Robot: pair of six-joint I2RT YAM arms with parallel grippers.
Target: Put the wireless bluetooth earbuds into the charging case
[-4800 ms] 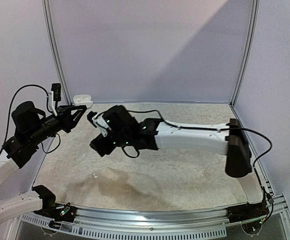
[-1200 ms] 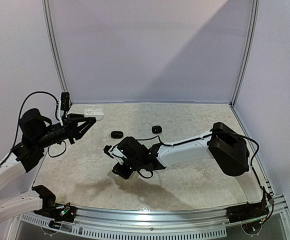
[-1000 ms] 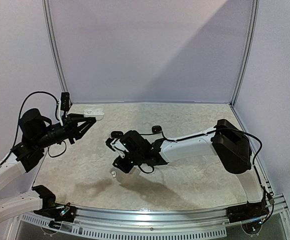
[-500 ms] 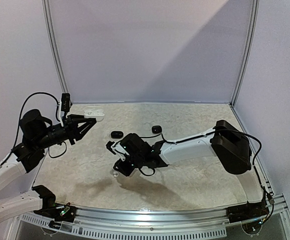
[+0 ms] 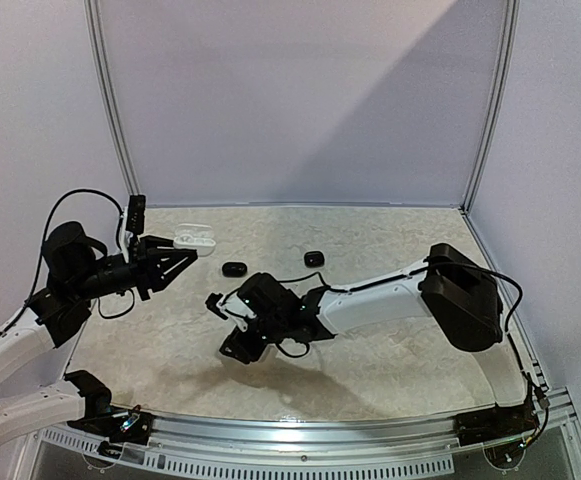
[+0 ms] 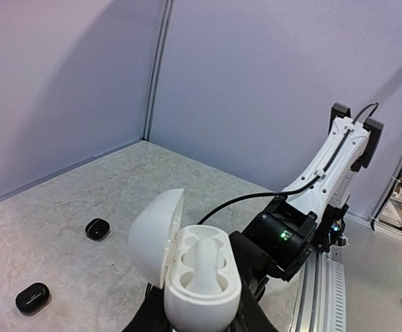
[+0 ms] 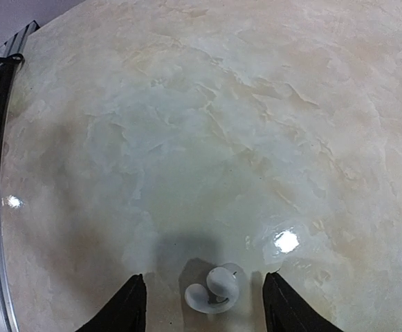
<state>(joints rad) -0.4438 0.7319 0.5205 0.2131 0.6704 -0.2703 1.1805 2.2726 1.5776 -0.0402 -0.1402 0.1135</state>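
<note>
A white earbud [image 7: 213,289] lies on the marble table, curled like a bean, between the two black fingertips [image 7: 131,306] of my right gripper [image 7: 207,304]. That gripper is open and touches nothing; in the top view it [image 5: 232,345] hangs low over the table and hides the earbud. My left gripper [image 5: 175,256] is shut on the white charging case [image 5: 194,240], held in the air at the left. In the left wrist view the case [image 6: 201,277] has its lid [image 6: 152,235] swung open and its wells face up.
Two small black pebble-shaped cases [image 5: 234,269] [image 5: 314,258] lie shut on the table behind the right gripper. Purple walls close the back and sides. A metal rail [image 5: 300,430] runs along the near edge.
The right gripper has come down over the white earbud and its jaws have narrowed. The left arm has shifted the case slightly lower and to the right.
</note>
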